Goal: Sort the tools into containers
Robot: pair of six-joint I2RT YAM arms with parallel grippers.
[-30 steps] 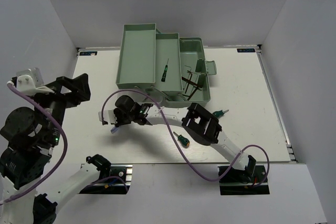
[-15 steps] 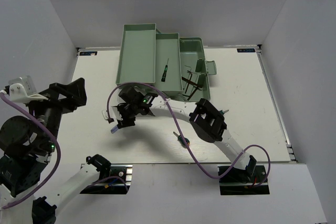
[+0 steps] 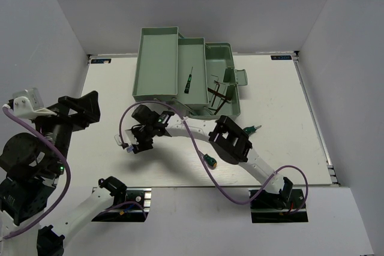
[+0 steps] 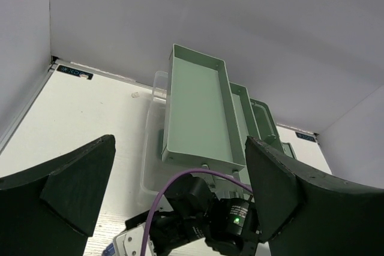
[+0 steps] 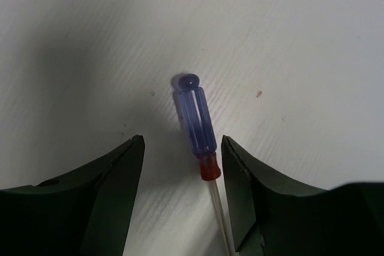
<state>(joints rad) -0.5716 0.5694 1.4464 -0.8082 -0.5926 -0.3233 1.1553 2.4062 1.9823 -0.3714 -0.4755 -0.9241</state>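
Right pincer spread wide astride a blue-handled screwdriver lying on the white desk, not touching it, left pincer gaping wide, aloft, facing the pale green toolbox

Blue-handled screwdriver flat on table, between 2 spread fingers.

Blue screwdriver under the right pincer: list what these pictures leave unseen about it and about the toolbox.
- Right wrist view: the blue screwdriver has its shaft cut off by the bottom edge, so the tip is unseen.
- Top view: the right pincer covers nearly all of that screwdriver.
- Top view: the hex keys in the toolbox are too small and overlapped to count.
- Left wrist view: the raised tray hides the lower compartments.
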